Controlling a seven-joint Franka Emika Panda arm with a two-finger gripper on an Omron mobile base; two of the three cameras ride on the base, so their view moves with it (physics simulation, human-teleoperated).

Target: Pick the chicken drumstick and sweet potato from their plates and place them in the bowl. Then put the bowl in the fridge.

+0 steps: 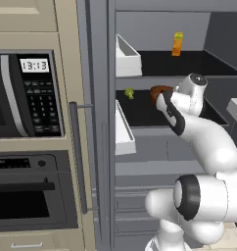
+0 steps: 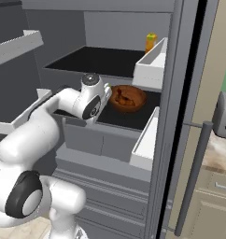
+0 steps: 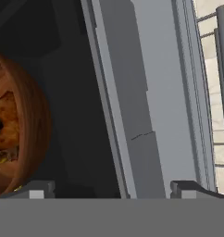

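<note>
Closest to the lens in the base views is my own white arm [image 1: 208, 196], rising from the base and reaching into the open fridge [image 2: 110, 28]. In the hand view my two dark fingertips [image 3: 37, 189] stand far apart at the bottom, so my jaws are wide open and hold nothing.

The bowl [image 2: 128, 98] sits on the dark middle shelf [image 2: 129, 119] of the fridge, upright, with brownish food lumps inside it. I cannot tell the chicken drumstick from the sweet potato among them. In the right base view the bowl is just beyond my wrist, near it but with a small gap showing. In the left base view only its rim [image 1: 159, 90] peeks out behind my forearm. In the hand view the bowl [image 3: 21, 134] lies at the left edge, looking tilted only because of the tilt of my hand, and apart from my left fingertip.

A small green item [image 1: 129, 93] rests on the same shelf, to the left of the bowl. On the shelf above stands an orange carton [image 1: 177, 44], upright, towards the back. White door bins [image 1: 126, 59] hang on the inside of the open door.

To the left of the fridge is a black-fronted microwave [image 1: 22, 95] with a lit clock, and below it an oven [image 1: 27, 196]. A long vertical handle [image 1: 77, 157] runs beside them.
</note>
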